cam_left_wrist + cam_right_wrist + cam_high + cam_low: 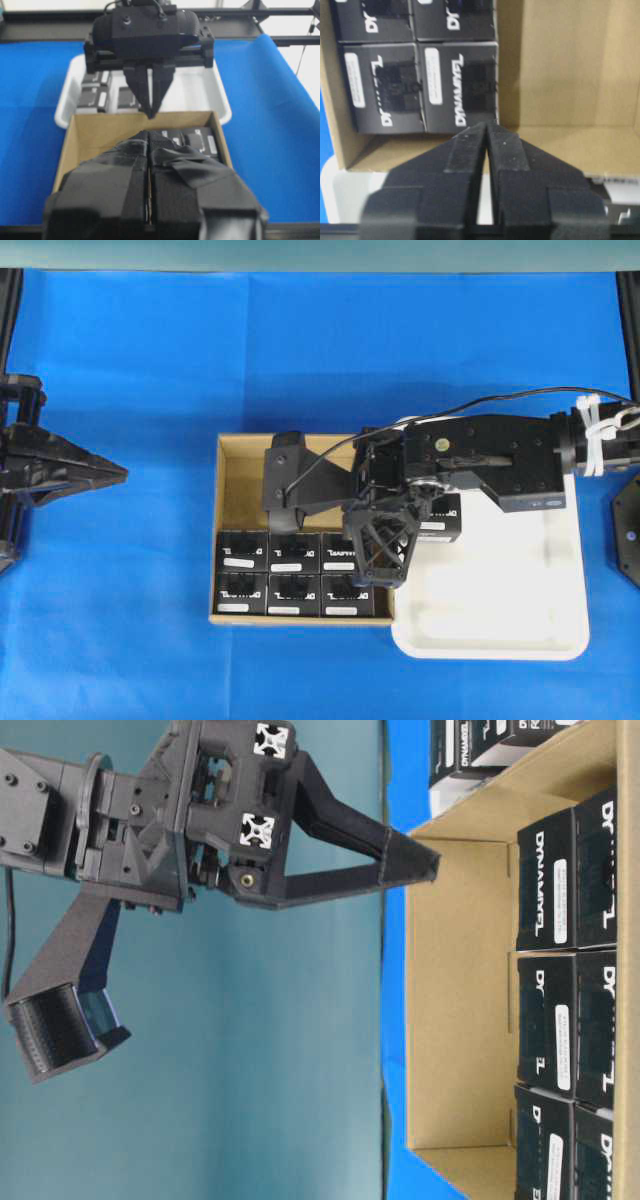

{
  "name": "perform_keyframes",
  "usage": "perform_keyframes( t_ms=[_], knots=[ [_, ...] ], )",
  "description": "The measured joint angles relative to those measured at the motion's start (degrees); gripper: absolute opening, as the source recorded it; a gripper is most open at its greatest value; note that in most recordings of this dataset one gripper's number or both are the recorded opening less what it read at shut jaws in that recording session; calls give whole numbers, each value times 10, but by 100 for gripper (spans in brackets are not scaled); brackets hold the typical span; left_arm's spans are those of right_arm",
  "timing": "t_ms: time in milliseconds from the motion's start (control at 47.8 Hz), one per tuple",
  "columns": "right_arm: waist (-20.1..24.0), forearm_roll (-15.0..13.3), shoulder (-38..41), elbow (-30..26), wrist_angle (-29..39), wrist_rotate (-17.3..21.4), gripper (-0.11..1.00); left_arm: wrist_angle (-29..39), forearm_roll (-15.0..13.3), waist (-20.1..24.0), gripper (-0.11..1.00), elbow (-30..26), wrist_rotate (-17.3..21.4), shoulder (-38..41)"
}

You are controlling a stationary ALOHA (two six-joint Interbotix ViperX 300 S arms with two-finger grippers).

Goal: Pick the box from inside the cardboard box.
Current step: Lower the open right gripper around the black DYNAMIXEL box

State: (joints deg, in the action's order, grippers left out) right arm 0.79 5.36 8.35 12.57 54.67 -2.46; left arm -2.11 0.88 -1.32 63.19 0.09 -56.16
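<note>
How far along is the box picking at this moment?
Done: some black boxes already lie in the white tray. In hand: nothing. The right gripper hangs empty over the carton, jaws nearly together, tips near a box. The left gripper is parked away from it. Left: six boxes in the carton; none gripped yet.

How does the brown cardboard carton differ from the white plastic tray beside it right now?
The brown cardboard carton has square corners and straight tan walls; the white plastic tray has rounded corners. The carton holds six small black boxes in two rows; in the tray three show in the left wrist view. Both are shallow, open-topped and on the blue cloth.
</note>
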Motion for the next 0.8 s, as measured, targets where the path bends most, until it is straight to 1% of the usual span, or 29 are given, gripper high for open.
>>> perform_keyframes(
  t_ms=[84,147,167,230,272,314,377,461,795],
  knots=[
    [2,4,2,-1,-12,-6,39,0,-1,0,-4,0,0,1],
    [2,5,3,0,-19,-8,58,0,0,0,-4,0,-1,0],
    [2,6,4,0,-22,-8,66,0,-1,0,-4,0,-1,0],
    [2,6,5,0,-27,-8,83,0,-1,0,-4,0,0,0],
    [2,6,7,0,-29,-10,91,-1,-1,0,-4,0,-1,0],
    [2,6,10,1,-31,-11,97,0,-1,0,-4,0,0,1],
    [2,7,14,2,-33,-14,100,0,0,0,-4,0,-2,1],
    [2,7,21,2,-38,-16,99,0,0,0,-4,0,-3,0],
    [0,7,41,4,-61,-17,99,0,0,-4,-4,0,-4,0]
  ],
)
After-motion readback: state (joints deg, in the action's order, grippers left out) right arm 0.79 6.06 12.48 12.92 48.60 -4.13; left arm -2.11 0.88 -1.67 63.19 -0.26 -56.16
